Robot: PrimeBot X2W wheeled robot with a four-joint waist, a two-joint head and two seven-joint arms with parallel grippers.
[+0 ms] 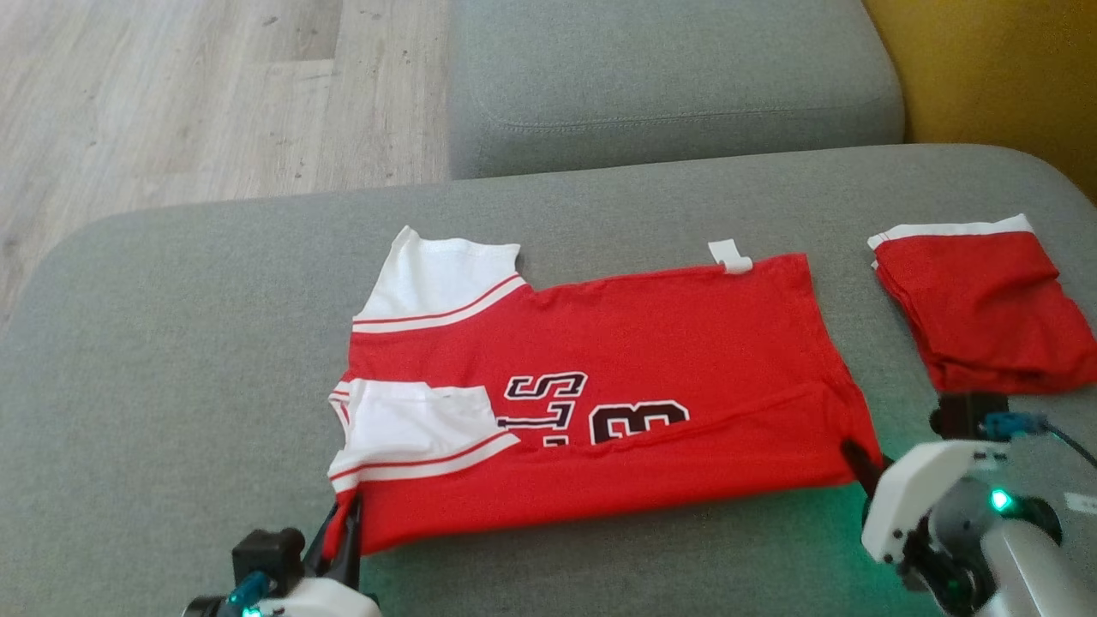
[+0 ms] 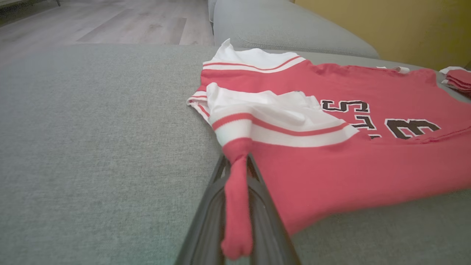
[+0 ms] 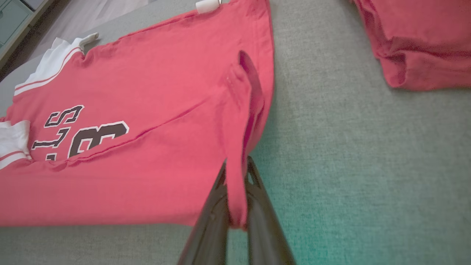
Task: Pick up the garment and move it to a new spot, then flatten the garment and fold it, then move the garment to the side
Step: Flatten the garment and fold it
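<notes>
The garment is a red jersey with white sleeves and black lettering, spread on the grey sofa seat with its near long edge folded over. My left gripper is shut on its near left corner, by the white sleeve; in the left wrist view a pinch of the garment runs between the fingers of my left gripper. My right gripper is shut on the near right corner; in the right wrist view the garment hem passes between that gripper's fingers.
A second red cloth, folded, with a white band, lies on the seat at the right. The sofa back cushion rises behind, with wood floor to the left and a yellow wall at far right.
</notes>
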